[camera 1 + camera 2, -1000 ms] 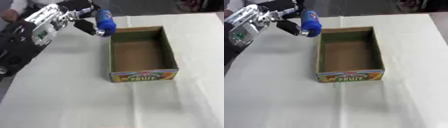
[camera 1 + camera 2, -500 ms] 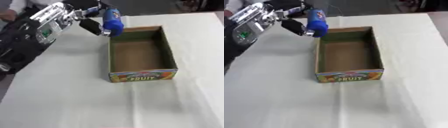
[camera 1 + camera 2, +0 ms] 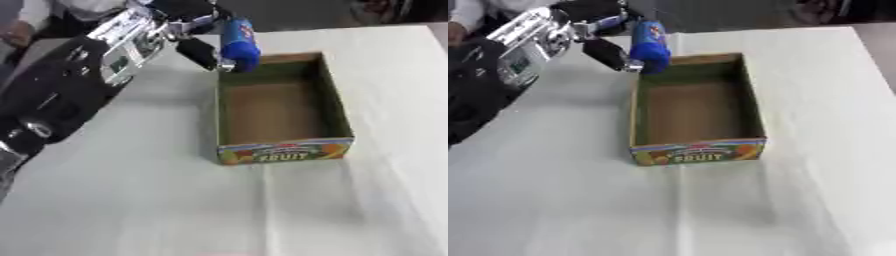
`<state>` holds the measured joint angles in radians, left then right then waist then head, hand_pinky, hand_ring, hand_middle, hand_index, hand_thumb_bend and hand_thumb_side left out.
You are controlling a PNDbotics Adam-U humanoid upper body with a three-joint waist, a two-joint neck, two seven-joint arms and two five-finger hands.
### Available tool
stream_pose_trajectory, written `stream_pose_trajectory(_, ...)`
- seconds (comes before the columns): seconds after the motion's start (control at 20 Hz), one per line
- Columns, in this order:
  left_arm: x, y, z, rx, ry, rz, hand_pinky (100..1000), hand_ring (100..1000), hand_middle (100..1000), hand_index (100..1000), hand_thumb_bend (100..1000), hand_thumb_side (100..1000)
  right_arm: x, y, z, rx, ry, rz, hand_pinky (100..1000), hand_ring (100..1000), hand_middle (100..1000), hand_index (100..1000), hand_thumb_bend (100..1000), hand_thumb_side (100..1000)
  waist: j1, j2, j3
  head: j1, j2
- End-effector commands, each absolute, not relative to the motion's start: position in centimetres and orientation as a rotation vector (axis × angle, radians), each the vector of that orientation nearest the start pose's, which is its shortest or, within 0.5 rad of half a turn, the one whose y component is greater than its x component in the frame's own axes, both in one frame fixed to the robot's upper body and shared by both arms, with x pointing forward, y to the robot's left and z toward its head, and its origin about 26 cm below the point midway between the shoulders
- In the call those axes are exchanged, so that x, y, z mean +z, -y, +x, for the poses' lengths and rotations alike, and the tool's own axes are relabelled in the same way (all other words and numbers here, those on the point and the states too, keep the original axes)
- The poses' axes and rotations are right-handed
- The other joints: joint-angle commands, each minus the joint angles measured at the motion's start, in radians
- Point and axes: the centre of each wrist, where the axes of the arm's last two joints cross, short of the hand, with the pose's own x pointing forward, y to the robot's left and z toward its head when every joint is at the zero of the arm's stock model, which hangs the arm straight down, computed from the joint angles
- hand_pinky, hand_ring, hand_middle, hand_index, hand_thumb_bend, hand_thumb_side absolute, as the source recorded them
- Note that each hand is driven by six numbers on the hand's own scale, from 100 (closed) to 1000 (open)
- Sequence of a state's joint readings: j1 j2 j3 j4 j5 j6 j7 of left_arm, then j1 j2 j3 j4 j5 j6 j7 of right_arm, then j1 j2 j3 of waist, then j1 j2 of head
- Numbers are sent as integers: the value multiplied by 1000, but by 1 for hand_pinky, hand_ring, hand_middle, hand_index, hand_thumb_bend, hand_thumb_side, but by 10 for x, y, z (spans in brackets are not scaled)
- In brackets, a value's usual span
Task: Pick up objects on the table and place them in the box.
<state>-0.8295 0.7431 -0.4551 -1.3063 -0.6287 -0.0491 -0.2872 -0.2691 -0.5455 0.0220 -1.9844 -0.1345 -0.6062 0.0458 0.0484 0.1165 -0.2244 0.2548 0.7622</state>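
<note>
- Your left hand (image 3: 194, 30) grips a blue bottle (image 3: 238, 44), fingers and thumb curled around it, carrying it tipped at the far left corner of the box (image 3: 337, 113).
- Held clear above the rim, the bottle looks poised for a drop inside; it hangs just over the corner wall, not yet fully over the brown floor.
- Open-topped and apparently empty, the cardboard box marked "FRUIT" sits on the white tablecloth (image 3: 131, 200).
- Your right hand is out of frame.

You can read the word "FRUIT" on the near front wall of the box (image 3: 284, 152), on its colourful label. The print on the blue bottle (image 3: 238, 44) is too blurred to read.
</note>
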Motion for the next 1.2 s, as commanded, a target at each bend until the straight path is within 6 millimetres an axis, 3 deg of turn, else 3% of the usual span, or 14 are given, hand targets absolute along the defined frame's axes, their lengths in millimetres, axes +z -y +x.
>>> stream_pose_trajectory(0.05, 237, -291, 428, -1591, 1518, 1007, 100, 100, 100, 339, 100, 790, 219, 291, 295, -856, -3295, 9, 233, 513, 501, 601, 100, 886, -1, -15, -2, 5, -7)
stream_pose_trajectory(0.1, 235, -291, 429, -1590, 1522, 1004, 100, 100, 100, 336, 100, 790, 219, 291, 295, -855, -3294, 7, 233, 513, 501, 601, 100, 886, -1, -15, -3, 6, -7)
stream_pose_trajectory(0.2, 233, -292, 430, -1585, 1531, 1000, 100, 100, 149, 434, 100, 798, 220, 291, 295, -854, -3294, 5, 233, 513, 501, 601, 100, 886, 0, -14, -4, 5, -7)
stream_pose_trajectory(0.25, 232, -292, 431, -1585, 1533, 995, 100, 245, 355, 605, 100, 894, 220, 291, 295, -854, -3294, 4, 233, 513, 501, 601, 100, 885, 0, -14, -5, 4, -6)
stream_pose_trajectory(0.3, 230, -293, 431, -1598, 1528, 984, 230, 411, 501, 709, 105, 931, 220, 291, 295, -854, -3294, 4, 233, 513, 501, 601, 100, 885, 0, -14, -5, 3, -6)
stream_pose_trajectory(0.35, 230, -293, 431, -1610, 1522, 977, 374, 539, 640, 797, 201, 979, 220, 291, 295, -854, -3294, 4, 233, 513, 501, 601, 100, 885, 0, -14, -5, 3, -6)
stream_pose_trajectory(0.4, 229, -294, 431, -1626, 1515, 970, 434, 580, 694, 837, 252, 1000, 220, 291, 295, -855, -3294, 4, 233, 513, 501, 601, 100, 885, 0, -14, -5, 2, -5)
stream_pose_trajectory(0.45, 230, -294, 431, -1635, 1513, 968, 581, 711, 807, 899, 314, 1000, 220, 291, 295, -854, -3294, 4, 233, 513, 501, 601, 100, 885, 0, -14, -5, 1, -5)
stream_pose_trajectory(0.55, 230, -296, 430, -1643, 1523, 967, 696, 814, 917, 961, 315, 1000, 220, 291, 295, -853, -3294, 5, 234, 513, 501, 601, 100, 885, 0, -14, -5, -1, -3)
stream_pose_trajectory(0.7, 231, -299, 430, -1620, 1564, 976, 742, 853, 954, 986, 315, 1000, 220, 291, 295, -854, -3293, 6, 233, 513, 501, 601, 100, 885, 0, -15, -3, -4, -2)
stream_pose_trajectory(1.2, 227, -308, 429, -1569, 1577, 984, 744, 850, 948, 980, 318, 1000, 219, 292, 295, -856, -3294, 13, 233, 514, 501, 601, 100, 885, -2, -14, 0, -9, -7)
